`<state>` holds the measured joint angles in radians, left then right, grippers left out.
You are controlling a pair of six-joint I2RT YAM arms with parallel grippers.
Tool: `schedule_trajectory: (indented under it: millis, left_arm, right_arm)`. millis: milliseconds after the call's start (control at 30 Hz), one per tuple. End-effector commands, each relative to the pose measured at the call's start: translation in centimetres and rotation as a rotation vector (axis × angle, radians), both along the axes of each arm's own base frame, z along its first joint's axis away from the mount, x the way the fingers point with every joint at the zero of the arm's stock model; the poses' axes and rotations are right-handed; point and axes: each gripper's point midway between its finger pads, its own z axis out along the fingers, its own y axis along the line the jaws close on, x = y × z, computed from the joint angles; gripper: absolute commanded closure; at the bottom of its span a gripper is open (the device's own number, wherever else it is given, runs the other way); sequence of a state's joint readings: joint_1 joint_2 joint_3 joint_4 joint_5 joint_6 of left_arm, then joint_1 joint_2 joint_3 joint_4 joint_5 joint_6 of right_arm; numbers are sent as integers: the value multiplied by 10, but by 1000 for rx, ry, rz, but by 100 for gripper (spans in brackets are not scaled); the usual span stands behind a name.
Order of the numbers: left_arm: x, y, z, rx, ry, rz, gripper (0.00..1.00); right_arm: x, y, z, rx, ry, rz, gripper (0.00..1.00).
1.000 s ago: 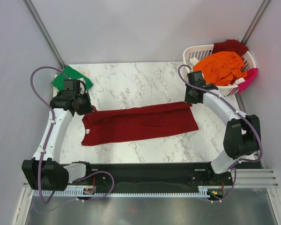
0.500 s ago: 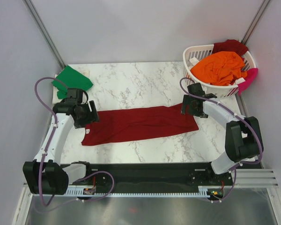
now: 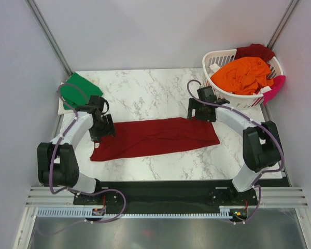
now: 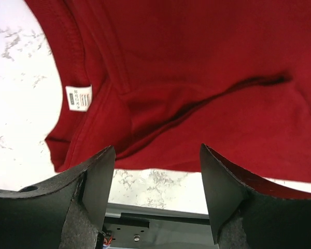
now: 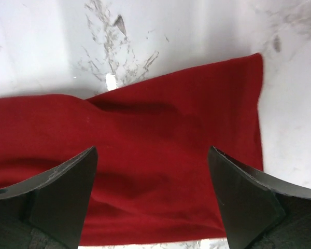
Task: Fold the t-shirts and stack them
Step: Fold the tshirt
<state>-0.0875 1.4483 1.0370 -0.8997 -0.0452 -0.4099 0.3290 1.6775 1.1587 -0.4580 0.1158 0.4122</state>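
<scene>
Marble-patterned tabletop [image 3: 145, 88], closed in by pale grey walls, carries a large dark red t-shirt [image 3: 155, 137] lying flat as a long band from left to right across its middle. The left pincer [image 3: 104, 129] stands over the band's left end with its jaws spread wide and nothing between them. Its wrist camera looks past the two dark fingers [image 4: 96, 176] onto the shirt [image 4: 207, 93], showing the collar edge, a small white label [image 4: 79, 97] and a soft crease running across the cloth.

The right pincer [image 3: 193, 111] is at the band's far right corner, also wide open and empty. The right wrist view shows the red cloth [image 5: 160, 171] with its straight edge and corner lying on the marble between the parted fingers [image 5: 67, 187]. Neither pincer touches the cloth.

A bright green t-shirt [image 3: 78, 89] lies at the far left corner of the tabletop, well apart from the red one. At the far right corner stands a white slotted laundry basket [image 3: 217, 56]. An orange t-shirt [image 3: 243, 75] is heaped inside it, a dark red one [image 3: 255, 51] hangs over its back rim, and a pink one [image 3: 276, 85] spills over its right side.
</scene>
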Motion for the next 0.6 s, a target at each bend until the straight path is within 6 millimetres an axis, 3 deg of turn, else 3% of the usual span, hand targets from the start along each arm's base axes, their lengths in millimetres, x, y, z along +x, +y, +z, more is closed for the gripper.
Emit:
schedule_trajectory:
  millis: [0, 33, 200, 300, 333, 367, 433, 467, 500, 533, 567]
  left_arm:
    - [20, -2, -19, 6, 4, 54, 27]
    - [22, -3, -24, 3, 15, 57, 27]
    - [40, -9, -41, -10, 49, 58, 28]
    - [64, -10, -50, 15, 63, 49, 28]
    - [68, -11, -65, 20, 104, 48, 28]
    - [89, -14, -60, 16, 70, 48, 28]
    - [104, -16, -67, 23, 91, 24, 33]
    - [130, -19, -57, 21, 43, 20, 33]
    - [133, -21, -76, 31, 99, 13, 34]
    - [143, -28, -77, 34, 101, -4, 34]
    - [175, -35, -61, 23, 31, -11, 34]
  right_arm:
    - [4, 12, -24, 25, 42, 53, 5]
    - [1, 10, -39, 13, 75, 50, 5]
    - [-20, 6, -69, 6, 146, 30, 6]
    - [-48, 7, -85, 37, 189, 27, 6]
    - [-68, 7, -93, 54, 220, 23, 6]
    - [-76, 19, -93, 125, 230, 55, 5]
    - [-108, 28, -102, 189, 283, 77, 5]
    - [-119, 34, -104, 221, 304, 72, 4]
    - [-130, 49, -101, 271, 313, 108, 4]
    - [-148, 52, -103, 286, 329, 119, 4]
    - [-157, 56, -102, 300, 334, 124, 3]
